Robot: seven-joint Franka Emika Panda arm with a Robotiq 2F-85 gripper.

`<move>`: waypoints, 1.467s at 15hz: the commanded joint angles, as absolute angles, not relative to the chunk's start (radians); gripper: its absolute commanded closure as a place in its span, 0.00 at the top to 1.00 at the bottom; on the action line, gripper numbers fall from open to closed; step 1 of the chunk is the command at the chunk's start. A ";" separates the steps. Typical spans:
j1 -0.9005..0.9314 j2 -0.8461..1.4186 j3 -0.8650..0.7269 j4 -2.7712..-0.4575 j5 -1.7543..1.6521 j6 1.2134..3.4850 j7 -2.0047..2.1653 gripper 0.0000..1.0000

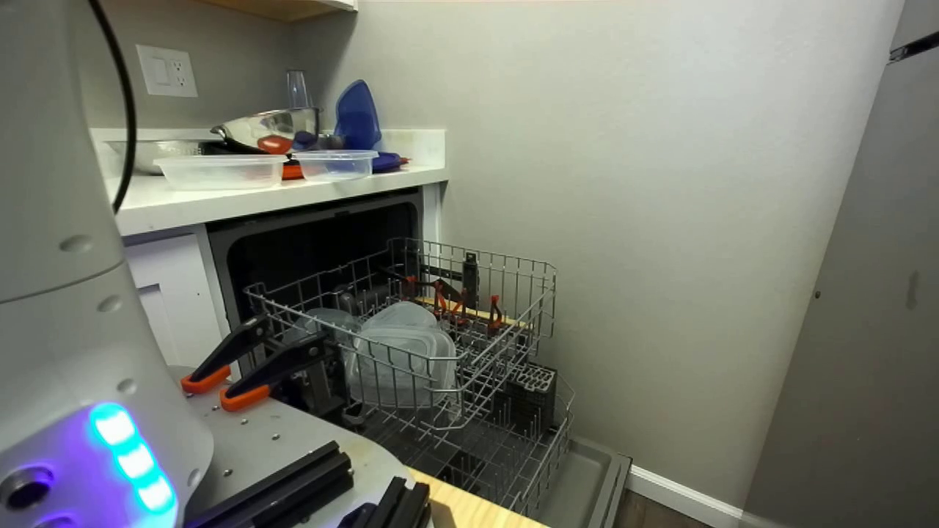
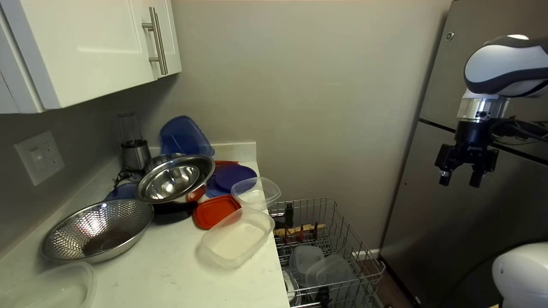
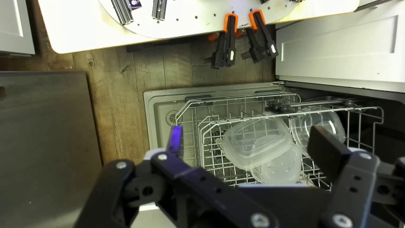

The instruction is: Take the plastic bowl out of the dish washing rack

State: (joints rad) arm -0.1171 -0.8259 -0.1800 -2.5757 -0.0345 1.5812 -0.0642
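Observation:
The plastic bowl point(image 3: 253, 144), large and translucent white, leans inside the pulled-out dish washing rack point(image 3: 251, 118). It partly covers a smaller pale dish point(image 3: 283, 166); a clear round container point(image 3: 316, 122) stands deeper in. In both exterior views the bowl point(image 1: 411, 367) point(image 2: 329, 271) shows behind the grey wires of the rack point(image 1: 513, 257). My gripper point(image 2: 460, 182) hangs in the air, pointing down, well above the rack and towards the fridge side. From the wrist view, the gripper point(image 3: 248, 141) has its jaws wide apart, nothing held, the bowl far below between them.
A white counter point(image 2: 180, 278) beside the rack carries translucent containers point(image 2: 239, 237), a colander point(image 2: 98, 235), metal bowls and coloured lids. A fridge point(image 2: 428, 205) rises opposite. Black clamps point(image 3: 226, 47) jut from the robot's table. A lower rack point(image 1: 543, 469) lies beneath.

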 commanded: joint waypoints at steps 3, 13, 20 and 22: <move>-0.097 -0.686 -0.199 -2.588 -0.034 1.711 -0.129 1.00; 0.002 -0.275 -0.221 -2.597 0.154 2.185 -0.355 1.00; 0.043 0.012 -0.167 -2.491 0.414 2.297 -0.628 1.00; 0.028 0.083 -0.125 -2.444 0.426 2.291 -0.648 1.00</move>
